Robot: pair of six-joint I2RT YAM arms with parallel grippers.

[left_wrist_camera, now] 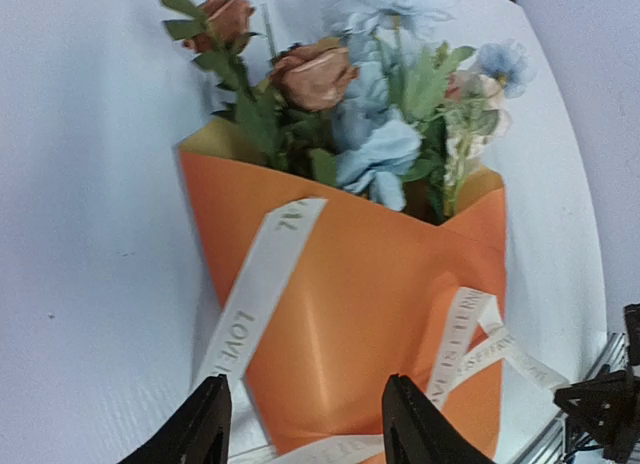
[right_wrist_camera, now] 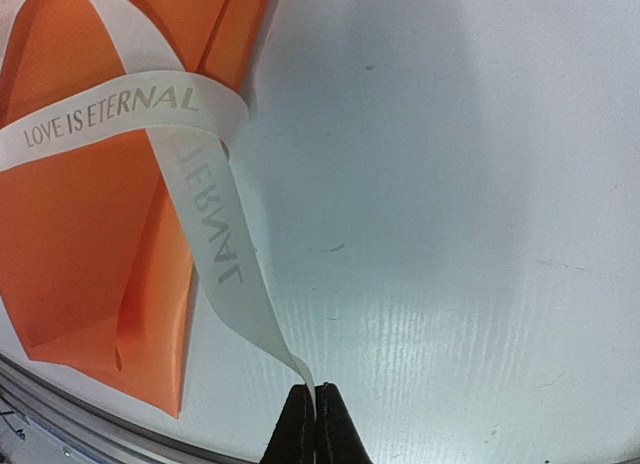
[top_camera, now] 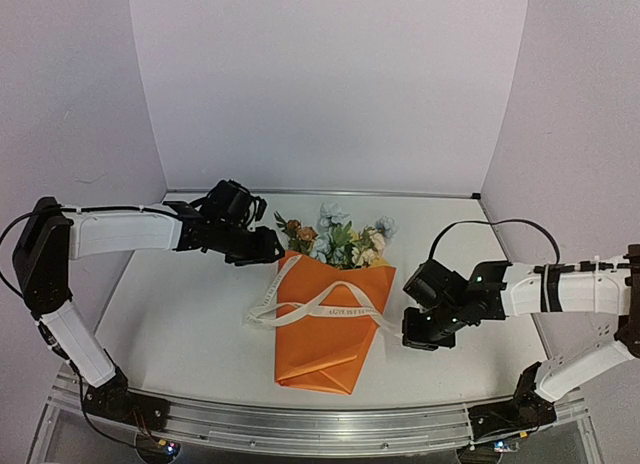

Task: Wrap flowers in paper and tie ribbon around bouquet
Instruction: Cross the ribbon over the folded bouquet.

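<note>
We have the bouquet (top_camera: pixel 330 359) lying near the middle of the table (top_camera: pixel 170 314), its pointed foot toward the near edge and the flowers (top_camera: pixel 340 239) toward the far edge; the paper (left_wrist_camera: pixel 370 284) is folded round the stems, but nothing we can see pins the fold shut; the ribbon (right_wrist_camera: pixel 205 214) lies across the front in loose loops, with no knot that we can make out. The right claw (right_wrist_camera: pixel 315 399), just off the bouquet's right side, is closed on the very tip of one ribbon end; the left claw (left_wrist_camera: pixel 304 404) hovers over the upper left of the paper with its jaws apart and nothing between them. We judge the main danger to be that thin pinch; a firm pull could draw the tip out of the fingers, and the tying would have to start again. With no claw holding the bouquet, the same pull may instead drag the light cone toward the right edge or turn it on the table; the fold could spring open and let the stems slide. The loops may also slip down the narrowing foot and come off; and if the left claw comes down carelessly it could crush the blossoms or crease the paper.
</note>
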